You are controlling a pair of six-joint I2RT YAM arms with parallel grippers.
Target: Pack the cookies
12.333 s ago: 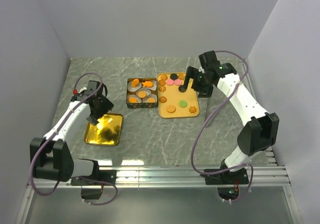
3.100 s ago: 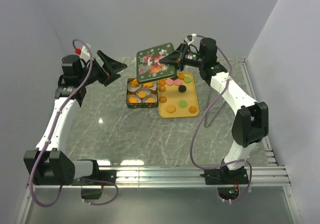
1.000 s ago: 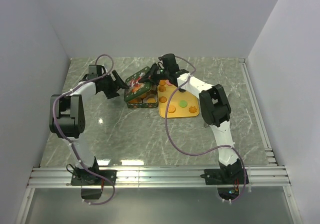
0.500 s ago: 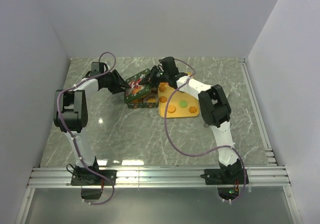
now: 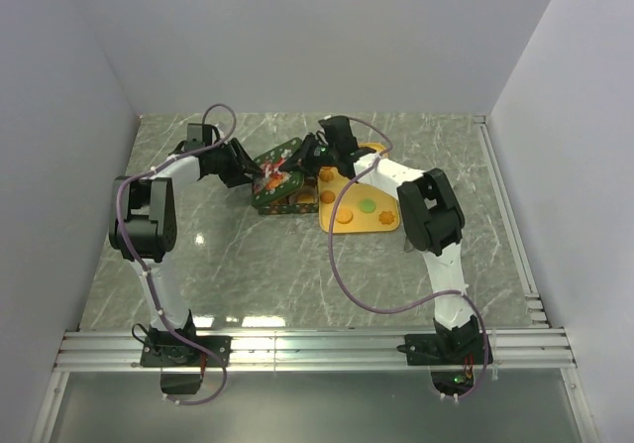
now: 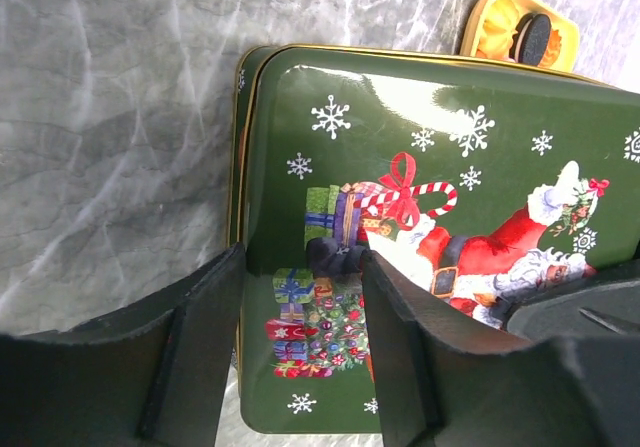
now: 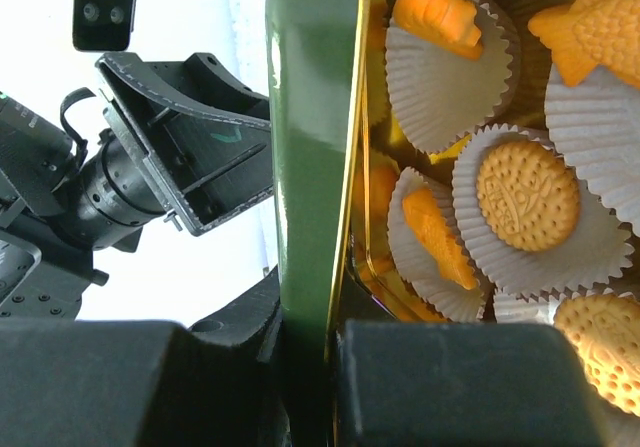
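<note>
- The right gripper [image 7: 305,342] is clamping the rim of a green lid [image 7: 305,147]. In the right wrist view its two dark fingers are pressing on either side of the lid's edge at the bottom centre of the frame.
- The lid is sitting tilted over the tin [image 5: 284,201] just left of centre in the top view. It is slanting across the opening rather than lying flat on the rim.
- In the left wrist view the lid's printed face is filling most of the frame, with a thin strip of the tin's gold rim showing along its left side.
- The left gripper [image 6: 300,267] is hovering over that printed face with its jaws spread apart. The lid's picture is showing between the fingers, and they are gripping nothing.
- Some of the cookies [image 7: 527,195] are lying inside the tin in white paper cups [image 7: 590,257]. The round golden ones and the orange shaped ones are filling the right half of the right wrist view.
- More cookies are lying loose on the yellow tray [image 5: 381,227], which is sitting just right of the tin. A green one and several orange ones are showing in the top view.
- The tin and the tray are both resting on the grey marbled table [image 5: 248,265].
</note>
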